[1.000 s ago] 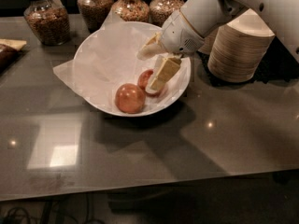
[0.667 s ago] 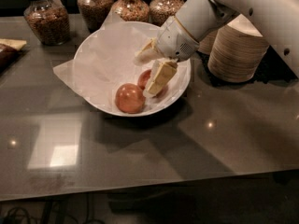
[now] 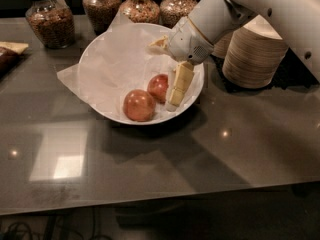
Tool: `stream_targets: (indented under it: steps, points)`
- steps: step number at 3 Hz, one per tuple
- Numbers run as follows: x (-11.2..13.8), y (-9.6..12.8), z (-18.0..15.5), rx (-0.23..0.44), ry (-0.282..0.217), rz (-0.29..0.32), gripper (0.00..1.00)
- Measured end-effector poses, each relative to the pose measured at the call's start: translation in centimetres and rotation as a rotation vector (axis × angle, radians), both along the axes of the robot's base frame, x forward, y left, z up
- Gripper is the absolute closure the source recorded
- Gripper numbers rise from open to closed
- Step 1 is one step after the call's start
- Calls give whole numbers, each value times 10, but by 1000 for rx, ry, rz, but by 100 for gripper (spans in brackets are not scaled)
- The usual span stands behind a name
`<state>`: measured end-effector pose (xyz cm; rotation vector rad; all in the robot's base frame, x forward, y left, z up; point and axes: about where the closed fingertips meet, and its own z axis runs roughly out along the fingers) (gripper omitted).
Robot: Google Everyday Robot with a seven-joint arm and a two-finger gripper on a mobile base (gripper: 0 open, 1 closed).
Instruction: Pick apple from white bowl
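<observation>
The white bowl (image 3: 95,91), lined with crinkled white paper, sits on the dark table at centre. The apple (image 3: 138,105), the larger and duller one, lies at the bowl's front. A smaller, redder apple (image 3: 159,86) lies just behind and to the right of it. My gripper (image 3: 163,75) reaches into the bowl from the right and is open. One tan finger (image 3: 180,84) points down right beside the redder apple. The other finger (image 3: 158,42) sticks out to the left above the bowl's back. Nothing is held.
A stack of paper bowls (image 3: 252,54) stands right of the white bowl, under my arm. Several glass jars of grain (image 3: 50,19) line the back edge. A dark object with a tan piece (image 3: 9,51) lies at far left.
The gripper has stayed over the right side of the bowl, its lower finger swinging open to the right, off the redder apple. Neither apple has moved.
</observation>
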<state>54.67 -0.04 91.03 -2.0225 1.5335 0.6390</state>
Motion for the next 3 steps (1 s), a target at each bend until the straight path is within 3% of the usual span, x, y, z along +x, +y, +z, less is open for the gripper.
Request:
stream_targets:
  steps: [2,3]
  points:
    - [-20,62,-28,68,69,139,8]
    - [-23,78,-32,70,77,173,0]
